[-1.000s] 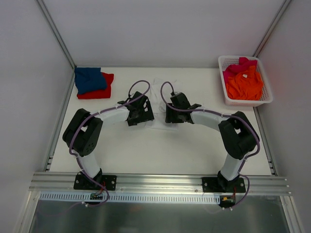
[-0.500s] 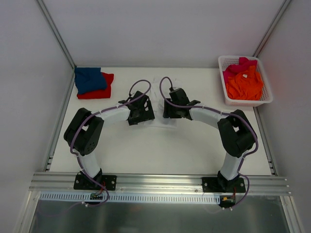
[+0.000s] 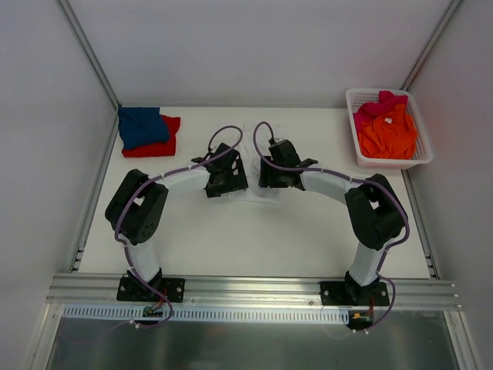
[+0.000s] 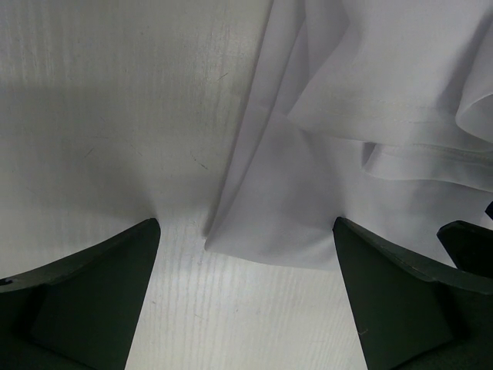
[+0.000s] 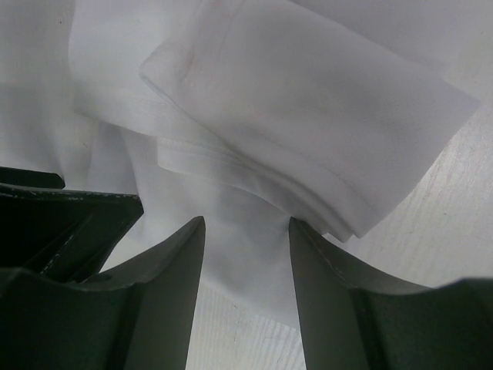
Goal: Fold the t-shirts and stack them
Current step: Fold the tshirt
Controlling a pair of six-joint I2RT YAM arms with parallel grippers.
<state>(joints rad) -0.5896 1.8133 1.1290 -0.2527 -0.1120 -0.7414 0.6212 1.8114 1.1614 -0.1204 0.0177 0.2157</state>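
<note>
**Both grippers poised over the white shirt at mid-bench**

At the far left corner of the table [image 3: 254, 239] the blue t-shirt [image 3: 141, 126] lies folded on the red t-shirt [image 3: 168, 143], a stack already begun.

Moving right, the left gripper [image 4: 246, 308] hangs with its fingers spread wide, astride the near edge of the white t-shirt [image 4: 385, 92], which lies rumpled at the middle of the bench toward the far edge. Beside it, the right gripper [image 5: 246, 293] also has its fingers parted, though less widely, with a doubled hem showing in the gap. Neither holds cloth yet.

At the far right corner, the basket [image 3: 350, 127] holds the orange t-shirt [image 3: 389, 135] and the pink t-shirt [image 3: 379, 102].

The white shirt looks thin, light and limp. It will likely sag and slide on the smooth top, so a pinch at the stitched hem or a corner, where the layers are thicker, seems the surest hold.

Compared with a second ago, the left gripper has crept slightly toward the far edge and the right arm. The right gripper has also shifted a little farther in. The stack and basket are unchanged.
</note>
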